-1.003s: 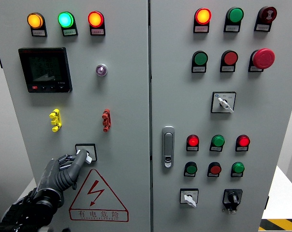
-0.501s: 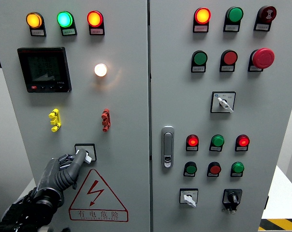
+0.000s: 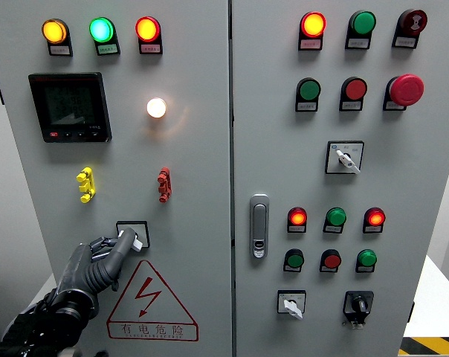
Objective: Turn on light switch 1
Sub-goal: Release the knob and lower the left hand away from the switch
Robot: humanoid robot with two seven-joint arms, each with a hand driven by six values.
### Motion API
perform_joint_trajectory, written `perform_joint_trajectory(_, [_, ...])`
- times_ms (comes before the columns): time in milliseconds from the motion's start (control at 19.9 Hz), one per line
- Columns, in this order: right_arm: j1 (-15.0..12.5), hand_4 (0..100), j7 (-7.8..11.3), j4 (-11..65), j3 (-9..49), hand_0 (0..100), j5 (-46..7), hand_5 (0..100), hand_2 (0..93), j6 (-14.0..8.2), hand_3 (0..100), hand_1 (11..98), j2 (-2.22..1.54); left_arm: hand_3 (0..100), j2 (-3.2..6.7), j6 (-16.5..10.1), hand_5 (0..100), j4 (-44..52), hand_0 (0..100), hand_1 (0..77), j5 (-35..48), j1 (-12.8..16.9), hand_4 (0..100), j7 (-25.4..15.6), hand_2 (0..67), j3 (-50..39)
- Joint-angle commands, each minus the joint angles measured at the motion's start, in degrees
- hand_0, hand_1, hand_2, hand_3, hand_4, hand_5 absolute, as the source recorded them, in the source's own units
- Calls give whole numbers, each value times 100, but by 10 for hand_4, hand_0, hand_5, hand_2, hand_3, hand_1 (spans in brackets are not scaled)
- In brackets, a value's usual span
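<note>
The left hand (image 3: pixel 98 271) is reaching up from the lower left, fingertips (image 3: pixel 125 237) pinching the switch (image 3: pixel 133 235) on the left door above the warning triangle (image 3: pixel 152 301). Lamp (image 3: pixel 156 107) is glowing overhead; right hand isn't showing.

Grey cabinet door (image 3: pixel 195 149), vertical, carries everything. Rotary switch (image 3: pixel 133 235) sits at the left hand (image 3: pixel 98 264) fingertips, touching. Warning triangle label (image 3: pixel 150 303) just right of the hand. Yellow clip (image 3: pixel 85 184) and red clip (image 3: pixel 163 184) above it. Lit white lamp (image 3: pixel 157 107) higher. Black meter display (image 3: pixel 69 107) above the hand.
</note>
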Motion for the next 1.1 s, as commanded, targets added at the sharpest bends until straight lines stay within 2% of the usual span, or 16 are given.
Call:
perform_joint_trajectory(0, [0,194,0,0,0,0,0,105,0,-8,197,198,-3,1000,-2,-4,1000,1,0,575,-1,0,1000,3,526,3])
perform_joint_trajectory(301, [0,194,0,0,0,0,0,105,0,1,197,199,6,1000,-10,-4,1000,-25,0,599,-18,62,1000,-6,523,11])
perform_joint_trajectory(602, [0,194,0,0,0,0,0,105,0,1,197,198,-3,1000,-2,-4,1000,-121,0,597,-27,185,1000,-24,523,20])
perform_joint_trajectory(702, [0,194,0,0,0,0,0,105,0,1,197,198,6,1000,24,-4,1000,-148,0,594,-36,264,1000,-59,523,29])
perform_joint_trajectory(802, [0,194,0,0,0,0,0,105,0,1,197,198,-3,1000,33,-4,1000,-166,0,589,-36,395,1000,-111,523,38])
perform_joint_trajectory(953, [0,194,0,0,0,0,0,105,0,1,197,197,-3,1000,51,-13,1000,-297,0,586,-45,606,1000,-357,525,38])
perform_joint_trajectory(1053, [0,194,0,0,0,0,0,105,0,1,197,198,-3,1000,77,-22,1000,-324,0,565,-141,625,1000,-375,518,38])
